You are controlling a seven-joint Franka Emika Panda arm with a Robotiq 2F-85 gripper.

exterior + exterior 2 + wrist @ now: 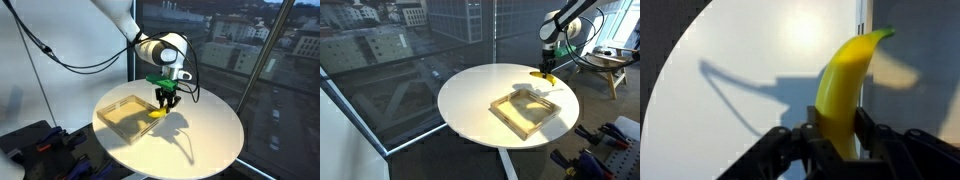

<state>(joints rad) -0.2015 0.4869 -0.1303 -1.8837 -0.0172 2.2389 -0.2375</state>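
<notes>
A yellow banana (845, 85) with a green tip fills the wrist view, pinched between my gripper's (840, 125) two black fingers. My gripper (164, 100) hangs well above the round white table (200, 135), shut on the banana (157, 113), which hangs at the near edge of a shallow tan tray (125, 110). The same banana (545, 74) and gripper (547, 66) show by the tray's (527, 110) far corner. The banana's lower end is hidden behind the fingers in the wrist view.
Large windows with a city outside surround the table. Dark equipment (35, 145) sits beside the table. A wooden stool (605, 65) stands behind the arm. The tray's rim (864, 40) runs just past the banana in the wrist view.
</notes>
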